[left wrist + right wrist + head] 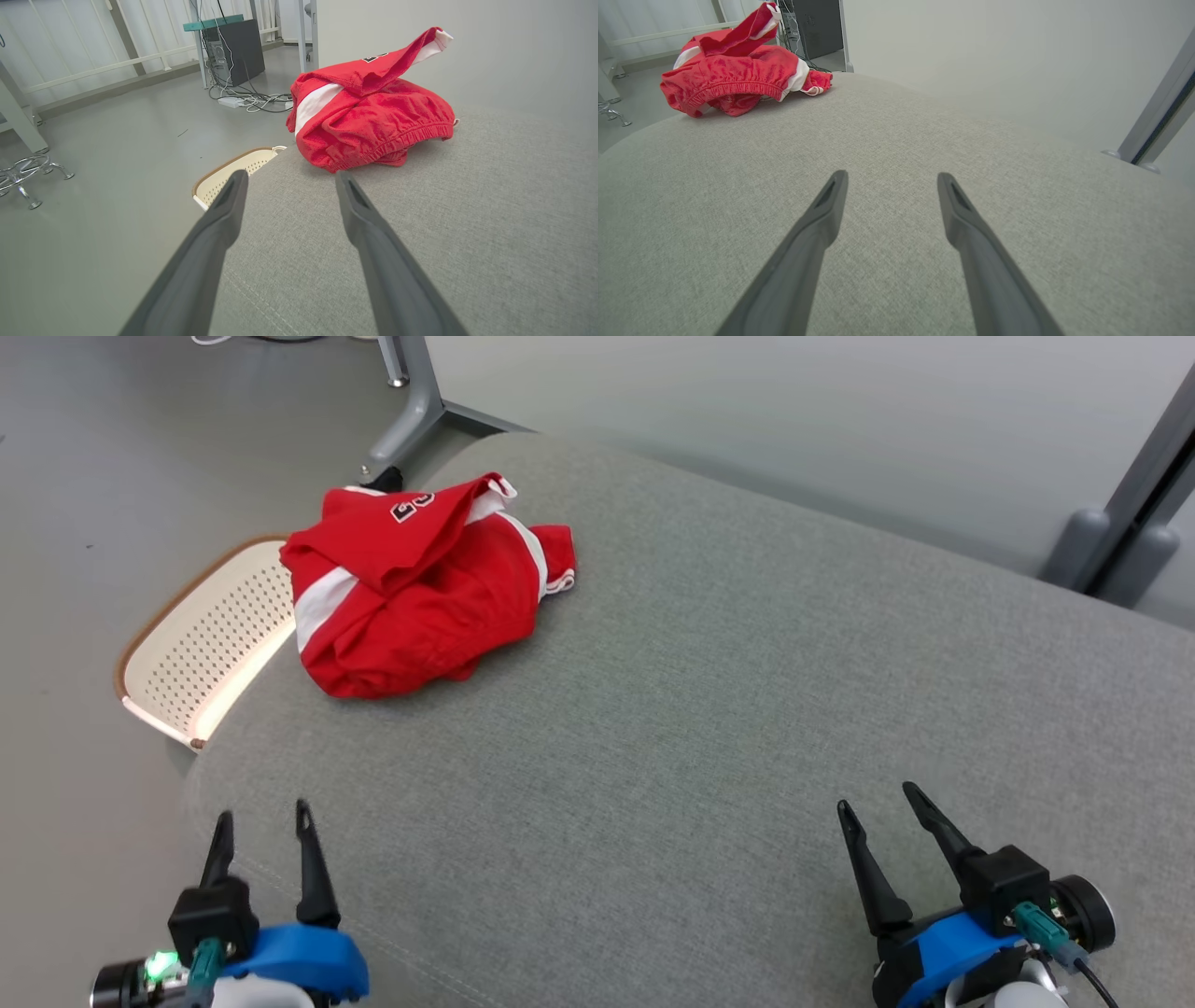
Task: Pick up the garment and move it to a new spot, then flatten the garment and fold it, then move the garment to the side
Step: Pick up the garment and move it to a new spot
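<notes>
1. Head view
   - A cream perforated basket [201,644] with a brown rim stands on the floor at the left edge of the grey fabric worktop [700,709]. The worktop edge and the garment [420,607] hide part of it. The part of its inside that shows is bare perforated wall.
   - The garment is red with white bands. It lies crumpled in a heap at the far left of the worktop, and its left side overhangs the basket. Black-and-white lettering on one fold is too creased to read.
   - The left tool [262,812] and the right tool [876,797] sit at the near corners, well apart from the garment. Both have their fingers spread and hold nothing.

2. Left wrist view
   - The spread fingers of the left tool [290,175] point toward the garment [373,121], with nothing between them.
   - A gathered elastic hem runs along the garment's near side, and one white-tipped flap stands up.
   - The basket [233,170] is largely hidden behind the worktop edge and one finger.

3. Right wrist view
   - The right tool [891,175] hangs wide open and empty over bare worktop.
   - The garment [733,77] lies at the far upper left.
</notes>
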